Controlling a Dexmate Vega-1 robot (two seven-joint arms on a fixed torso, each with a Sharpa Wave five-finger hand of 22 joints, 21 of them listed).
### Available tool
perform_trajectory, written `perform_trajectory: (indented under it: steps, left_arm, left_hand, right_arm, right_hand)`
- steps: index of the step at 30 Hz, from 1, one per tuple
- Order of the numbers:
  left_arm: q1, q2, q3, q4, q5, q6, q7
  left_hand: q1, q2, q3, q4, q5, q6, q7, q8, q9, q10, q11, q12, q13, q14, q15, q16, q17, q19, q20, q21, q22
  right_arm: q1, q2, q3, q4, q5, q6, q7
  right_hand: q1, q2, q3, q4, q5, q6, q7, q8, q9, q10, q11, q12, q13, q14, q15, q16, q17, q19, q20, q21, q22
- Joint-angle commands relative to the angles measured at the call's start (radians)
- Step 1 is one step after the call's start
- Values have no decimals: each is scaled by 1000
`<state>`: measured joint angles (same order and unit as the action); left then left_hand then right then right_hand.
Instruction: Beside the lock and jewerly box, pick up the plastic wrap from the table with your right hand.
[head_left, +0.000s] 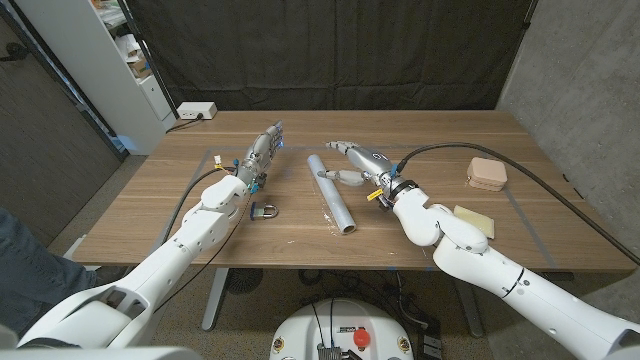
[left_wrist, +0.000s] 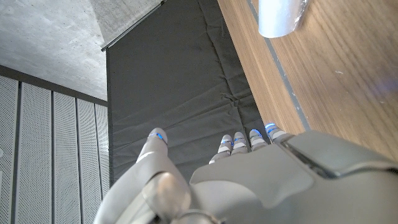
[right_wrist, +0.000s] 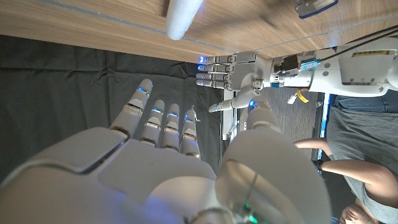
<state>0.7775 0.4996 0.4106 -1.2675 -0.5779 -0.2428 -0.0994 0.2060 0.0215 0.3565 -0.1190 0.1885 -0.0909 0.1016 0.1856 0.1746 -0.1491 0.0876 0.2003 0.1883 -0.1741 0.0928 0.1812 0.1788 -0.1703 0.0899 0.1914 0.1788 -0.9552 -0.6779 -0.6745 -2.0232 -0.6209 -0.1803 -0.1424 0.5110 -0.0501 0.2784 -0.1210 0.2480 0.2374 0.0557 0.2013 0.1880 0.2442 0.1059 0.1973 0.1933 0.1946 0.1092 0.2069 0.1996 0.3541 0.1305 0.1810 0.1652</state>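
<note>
My right robot hand hovers spread, holding nothing; the plastic wrap lies just left of it on the counter.

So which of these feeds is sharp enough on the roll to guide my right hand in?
Head view: evenly lit and sharp, the long grey plastic wrap roll clear beside the right hand. Right wrist view: the roll's end is soft and pale, the hand's back blurred. Left wrist view: the roll's shiny end is cropped and soft.
</note>
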Motion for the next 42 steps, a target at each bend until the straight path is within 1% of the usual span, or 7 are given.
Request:
perform_trajectory:
  steps: [1, 8, 15, 20, 23, 34, 42]
  left_arm:
    - [-8, -3, 3, 11, 3, -1, -4]
    - [-11, -6, 6, 15, 4, 1, -4]
    - [-12, -4, 6, 11, 6, 4, 0]
    - [-13, -6, 8, 9, 7, 6, 1]
    - [-13, -7, 10, 9, 7, 7, 0]
    - [-23, -17, 18, 22, 13, -3, -9]
    - [-14, -11, 18, 4, 15, 4, 0]
  left_hand:
    - [11, -1, 1, -4, -3, 3, 4, 3, 4, -10, -3, 9, 4, -57, 4, 6, 3, -122, 6, 5, 3]
    - [11, -1, 1, -4, -3, 7, 4, 4, 4, -6, -4, 10, 4, -53, 4, 8, 3, -118, 7, 6, 3]
    - [11, 0, 0, -5, -3, 8, 3, 4, 4, -6, -5, 10, 4, -52, 4, 8, 3, -119, 8, 6, 3]
    - [12, 0, 0, -5, -3, 8, 3, 4, 4, -7, -6, 10, 4, -52, 3, 8, 3, -119, 8, 6, 3]
    - [12, 0, 0, -5, -3, 8, 3, 4, 4, -6, -5, 10, 4, -53, 3, 7, 3, -119, 8, 6, 3]
    - [12, 0, -1, -6, -3, 9, 2, 4, 4, -6, -4, 10, 4, -53, 4, 7, 3, -120, 10, 6, 3]
    - [13, 0, -1, -6, -3, 9, 1, 4, 4, -5, -6, 10, 4, -52, 3, 7, 3, -121, 11, 6, 3]
  right_arm:
    - [5, 15, -29, -23, -47, -75, 55]
    - [8, 24, -48, -22, -81, -98, 62]
    - [6, 30, -58, -16, -96, -104, 65]
    - [2, 39, -69, -27, -124, -144, 84]
    - [2, 43, -75, -31, -135, -159, 94]
    - [-2, 49, -94, -45, -175, -199, 126]
    - [0, 57, -108, -44, -197, -215, 143]
  right_hand:
    - [-12, -6, -11, 2, 7, 2, 2, -5, 4, -8, 5, -2, 2, -11, 5, -4, 4, -9, 10, -2, 5]
    - [-19, -12, -16, 4, 10, 5, 6, -4, 4, -13, 7, -3, 2, -13, 13, -4, 4, -12, 19, -1, 5]
    - [-23, -17, -20, 4, 12, 6, 7, -4, 4, -10, 13, -1, 2, -12, 15, -3, 4, -12, 21, 1, 5]
    - [-26, -21, -22, 5, 15, 5, 7, -4, 4, -13, 13, -3, 2, -12, 17, -3, 4, -16, 27, 0, 5]
    - [-28, -24, -25, 5, 16, 2, 11, -5, 4, -19, 18, -4, 2, -14, 18, -4, 4, -19, 28, 0, 5]
    - [-37, -33, -32, 7, 22, 1, 19, -6, 4, -29, 24, -7, 2, -25, 29, -7, 5, -28, 33, -1, 5]
    - [-41, -38, -36, 8, 26, -1, 24, -6, 4, -35, 28, -8, 3, -30, 30, -9, 5, -33, 36, -1, 5]
